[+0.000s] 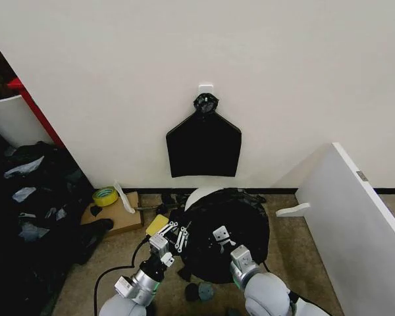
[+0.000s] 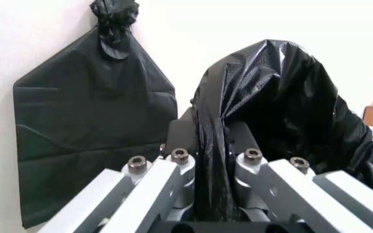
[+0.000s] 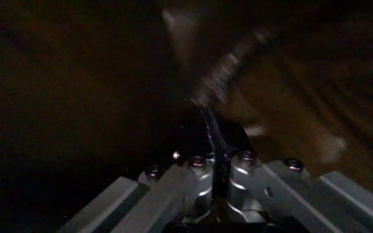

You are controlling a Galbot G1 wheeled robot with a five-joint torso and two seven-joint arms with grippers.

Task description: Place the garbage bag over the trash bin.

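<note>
Mostly hidden: bin under bag, only white rim sliver showing at wall side (right wrist view dark, little readable). Bag draped dome-like over upright bin, on floor below hanging bundle. Left gripper pinches bag fold at near-left edge; right gripper clamps bag at near side.

The large, thin, glossy black plastic garbage bag lies crumpled and billowed over the round white plastic trash bin, hiding nearly all of it. Only a pale arc of the bin's rolled rim shows, at about 11 o'clock of the bag's mound. The bin stands on the brown floor near the wall. In the left wrist view the bag rises in a creased, shiny hump.
</note>
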